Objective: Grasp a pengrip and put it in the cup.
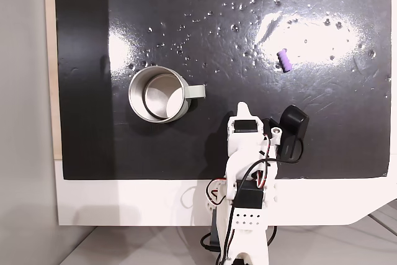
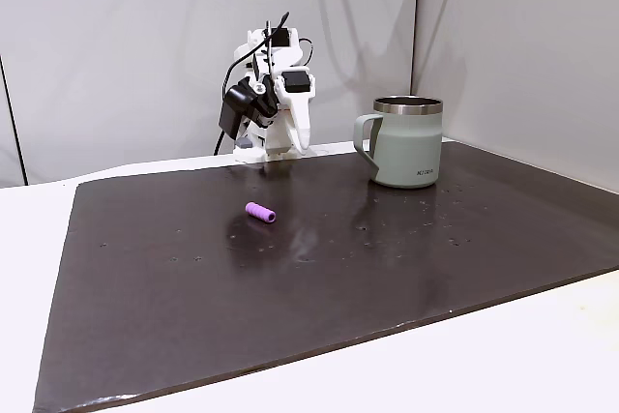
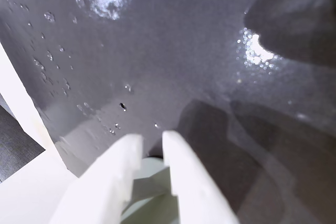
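Observation:
The light-purple pengrip (image 1: 285, 59) lies on its side on the black mat, right of centre in a fixed view, and alone on the mat (image 2: 259, 212) nearer the camera in the other. The silver cup (image 1: 158, 95) stands upright at the left, its flat grey handle (image 1: 196, 92) pointing right; from the side the cup (image 2: 408, 142) looks grey-green. My gripper (image 1: 243, 109) is folded back by the arm's base, between cup and pengrip and far from both. In the wrist view its white fingers (image 3: 173, 153) stand almost together above the mat, with nothing between them.
The glossy black mat (image 1: 87, 60) covers most of a white table (image 1: 124, 203) and carries small droplets and glare. The arm's base (image 1: 245, 215) sits at the mat's near edge. Grey walls (image 2: 145, 36) stand behind the arm.

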`<state>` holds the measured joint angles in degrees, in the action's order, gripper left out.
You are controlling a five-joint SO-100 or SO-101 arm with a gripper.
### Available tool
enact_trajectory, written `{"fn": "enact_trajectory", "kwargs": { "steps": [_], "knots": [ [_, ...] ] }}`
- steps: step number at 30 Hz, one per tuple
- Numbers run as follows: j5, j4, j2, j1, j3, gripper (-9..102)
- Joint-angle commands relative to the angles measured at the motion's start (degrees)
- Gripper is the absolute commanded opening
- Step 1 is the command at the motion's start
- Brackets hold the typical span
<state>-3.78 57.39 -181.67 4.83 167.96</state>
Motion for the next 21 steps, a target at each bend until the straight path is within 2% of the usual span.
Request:
{"fn": "enact_trajectory", "kwargs": {
  "steps": [1, 9, 21],
  "knots": [
    [-0.53, -1.41, -0.44, 0.53, -0.35, 0],
    [-1.32, -1.41, -0.44, 1.32, -0.35, 0],
    [-7.29, -3.87, -0.35, 17.05, -6.42, 0]
  ]
}}
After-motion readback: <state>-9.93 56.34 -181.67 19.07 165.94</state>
